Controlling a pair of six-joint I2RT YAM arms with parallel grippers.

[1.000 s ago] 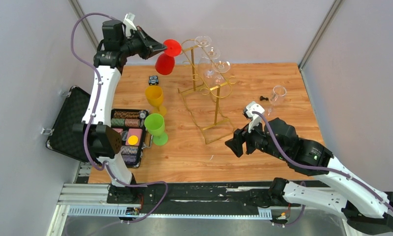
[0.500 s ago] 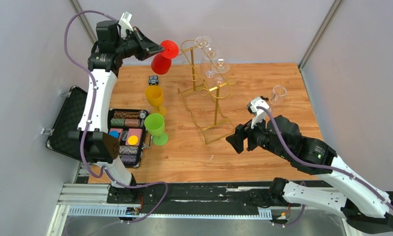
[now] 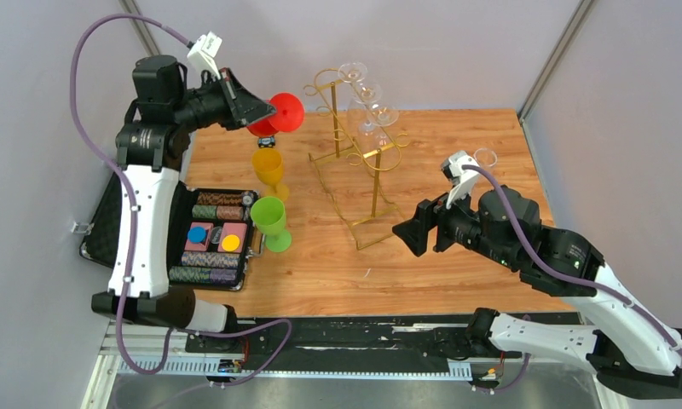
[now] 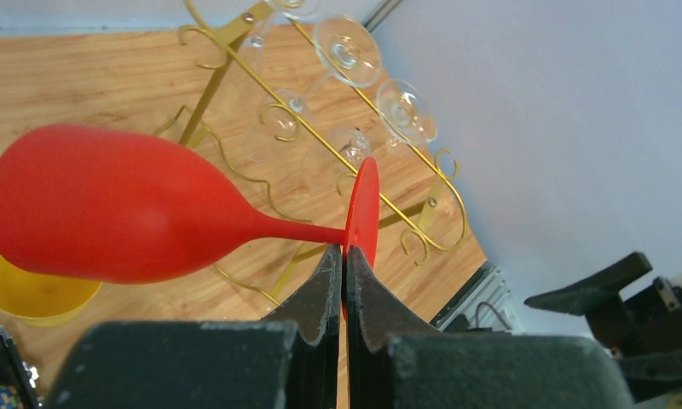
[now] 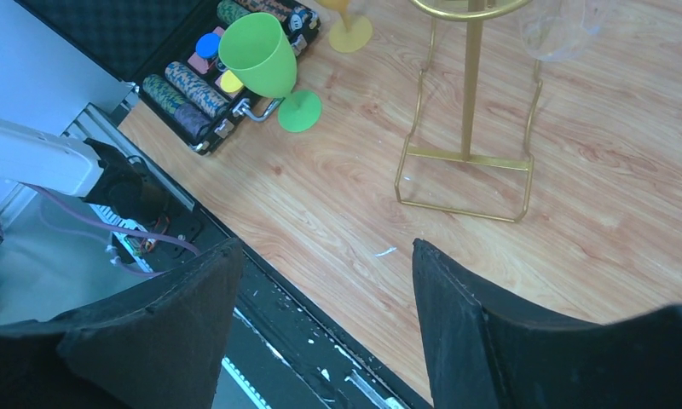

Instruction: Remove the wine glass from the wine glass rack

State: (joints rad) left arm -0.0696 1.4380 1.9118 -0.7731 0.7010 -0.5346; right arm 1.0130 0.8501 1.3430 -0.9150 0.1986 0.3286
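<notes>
Right wrist crops the rack (image 5: 471, 94) (top lost); right tool (image 5: 325, 251) apart, left tool (image 4: 344, 256) clamping red wine glass (image 4: 124, 204).

Wooden worktop (image 3: 320, 273), seen from above: an open black case (image 3: 101, 228) lies at the left edge, its lid spread beyond that edge, its tray packed with rows of poker chips (image 3: 208, 211), with a blue disc and a yellow disc lying flat among them; a green goblet (image 3: 269, 217) stands upright just beside the case's right side; a yellow goblet (image 3: 268, 166) stands upright beyond it, toward the far edge. A small dark object (image 3: 267, 141), too small to identify, lies near the far left corner; a clear glass (image 3: 486, 156), partly hidden, stands near the right edge; pale walls (image 3: 457, 51) enclose the worktop.
</notes>
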